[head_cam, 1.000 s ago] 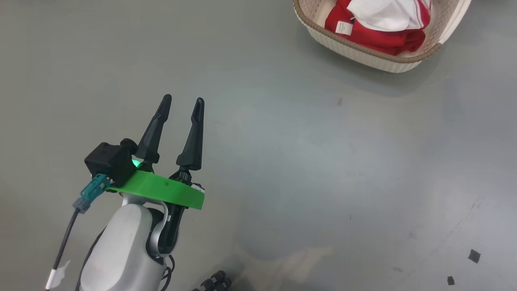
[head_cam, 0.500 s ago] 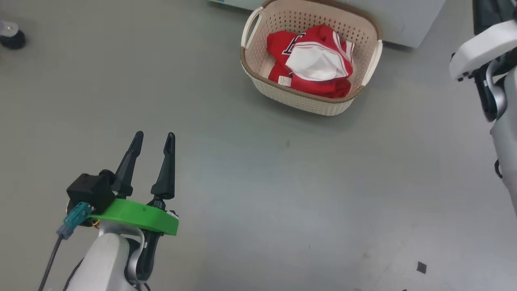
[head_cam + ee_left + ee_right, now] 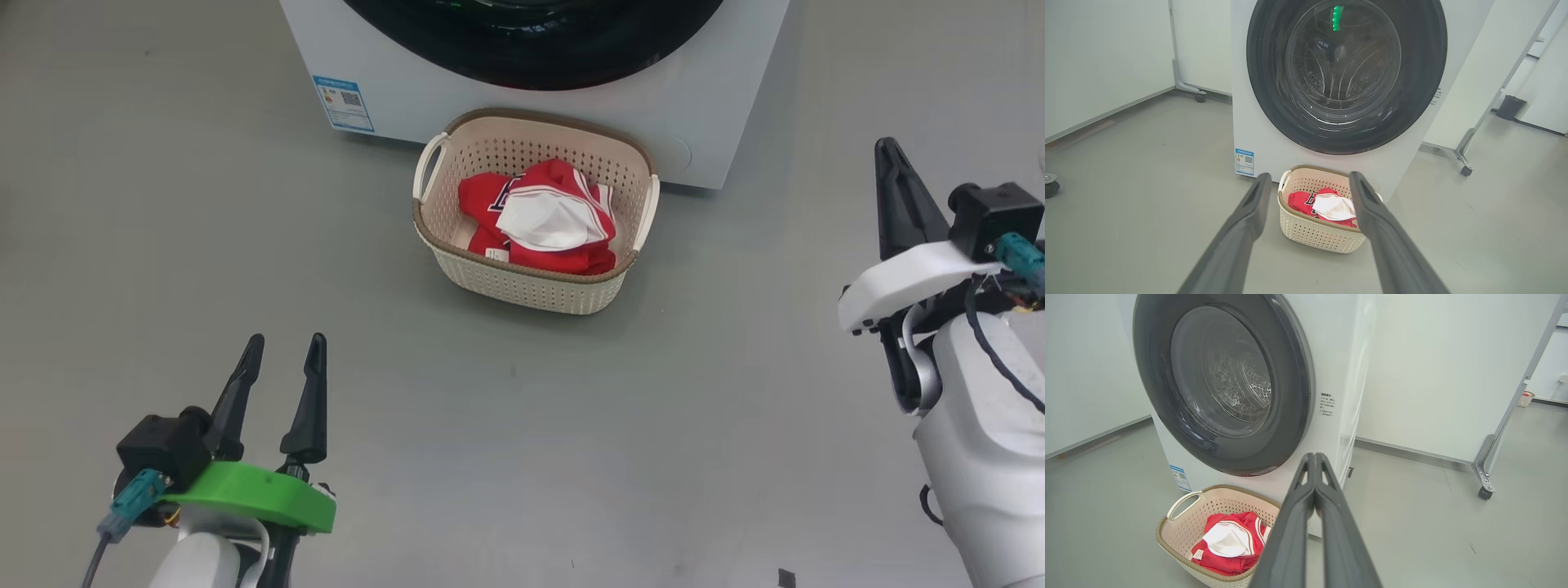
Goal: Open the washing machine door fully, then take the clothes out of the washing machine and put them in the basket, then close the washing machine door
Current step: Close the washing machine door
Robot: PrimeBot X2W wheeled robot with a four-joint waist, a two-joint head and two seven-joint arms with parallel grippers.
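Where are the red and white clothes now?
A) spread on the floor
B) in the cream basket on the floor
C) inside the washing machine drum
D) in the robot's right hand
B: the clothes lie piled inside the basket, which stands on the floor in front of the washing machine.

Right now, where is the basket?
The basket sits on the floor at the middle of the head view, just in front of the washing machine, with the clothes inside it.
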